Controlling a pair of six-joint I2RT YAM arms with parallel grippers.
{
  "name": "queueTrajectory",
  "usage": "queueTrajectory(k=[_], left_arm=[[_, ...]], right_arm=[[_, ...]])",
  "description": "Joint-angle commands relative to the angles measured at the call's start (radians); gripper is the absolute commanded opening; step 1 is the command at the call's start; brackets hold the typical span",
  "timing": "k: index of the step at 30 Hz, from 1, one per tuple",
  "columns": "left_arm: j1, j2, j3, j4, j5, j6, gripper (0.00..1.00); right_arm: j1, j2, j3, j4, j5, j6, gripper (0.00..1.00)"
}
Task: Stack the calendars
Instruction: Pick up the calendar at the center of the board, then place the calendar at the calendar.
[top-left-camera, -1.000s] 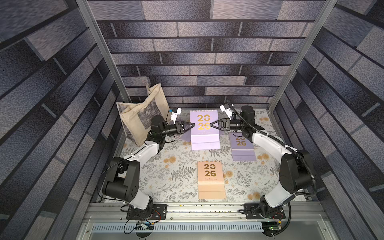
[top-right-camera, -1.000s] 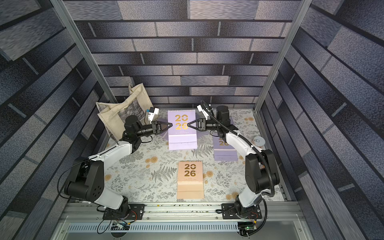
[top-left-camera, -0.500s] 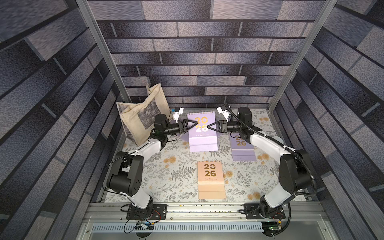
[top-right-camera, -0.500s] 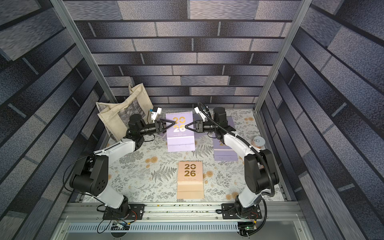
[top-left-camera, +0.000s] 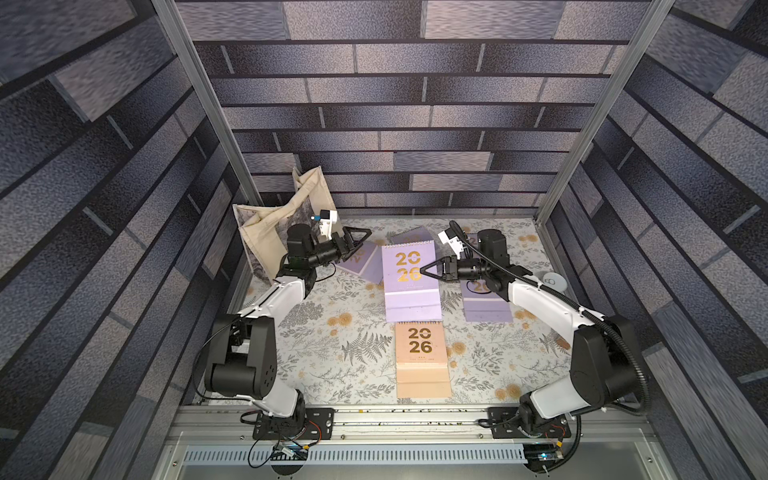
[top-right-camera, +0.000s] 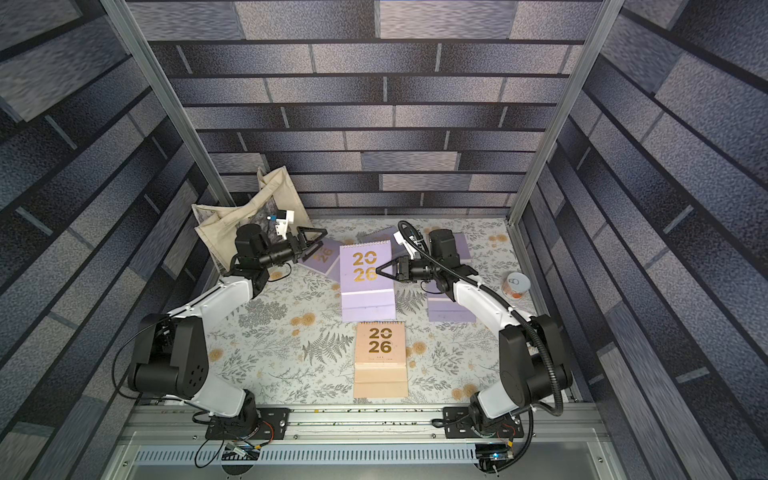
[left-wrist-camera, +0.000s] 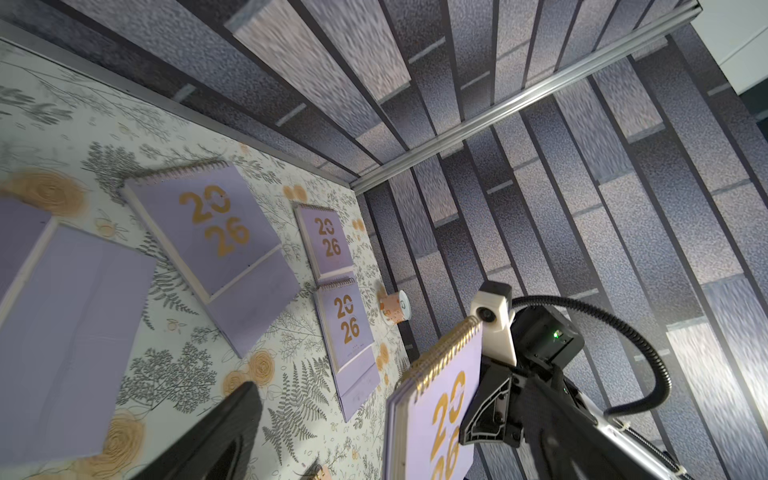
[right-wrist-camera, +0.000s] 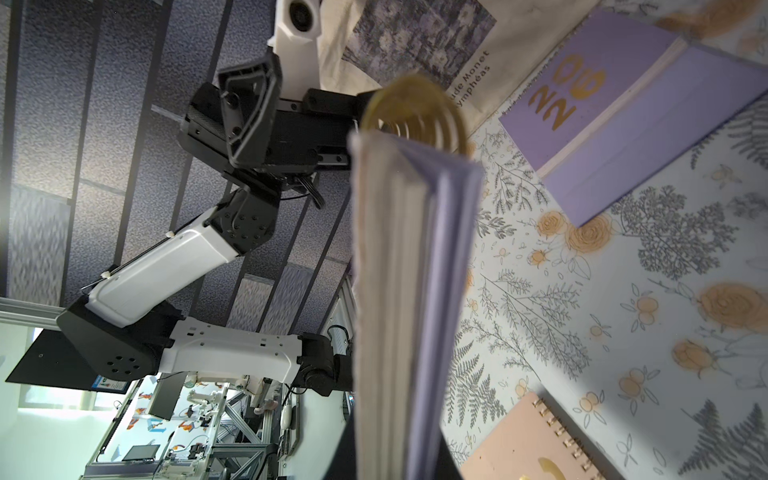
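A beige canvas tote bag (top-left-camera: 266, 232) with a grey print slumps against the back-left corner. In front of it the left arm (top-left-camera: 274, 297) rises from its base and bends at the elbow. Its wrist lies level and points toward the middle. The left end effector (top-left-camera: 360, 241) is released: its black triangular fingers (left-wrist-camera: 224, 436) are spread wide and hold nothing. It hovers over the near corner of the back-left lilac calendar (top-left-camera: 365, 264), which lies flat and askew on the floral-printed worktop (top-left-camera: 332, 345).

In the centre the held lilac calendar (top-left-camera: 409, 282) is raised off the worktop. It has a matte cover, gold "2026" lettering and a gold spiral along its far edge. The right wrist view shows it edge-on (right-wrist-camera: 407, 291), with cream page edges. In front of it the peach calendar (top-left-camera: 422, 357) lies flat and straight.

The right end effector (top-left-camera: 424, 272) is clenched on the right edge of the held lilac calendar, beside the "26". Behind it the right arm (top-left-camera: 548, 305) stretches low from its base, with a black cable looping along it. The right-hand lilac calendar (top-left-camera: 486, 305) lies flat under that arm. A small can (top-right-camera: 515, 284) stands by the right wall.
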Motion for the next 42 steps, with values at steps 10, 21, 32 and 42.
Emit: queueTrajectory(k=[10, 21, 32, 42], left_arm=[[0.085, -0.112, -0.039, -0.092, -0.083, 0.029, 1.0], [0.059, -0.071, -0.061, -0.026, -0.087, -0.004, 1.0], [0.051, -0.039, -0.06, 0.006, -0.069, -0.021, 1.0], [0.052, -0.038, -0.064, 0.005, -0.068, -0.019, 1.0]], right_arm=[[0.044, -0.283, -0.205, -0.359, 0.113, -0.012, 0.0], [0.15, -0.359, -0.456, -0.186, 0.179, 0.217, 0.0], [0.15, -0.318, -0.523, -0.063, 0.212, 0.279, 0.0], [0.151, -0.233, -0.523, -0.039, 0.207, 0.271, 0.0]])
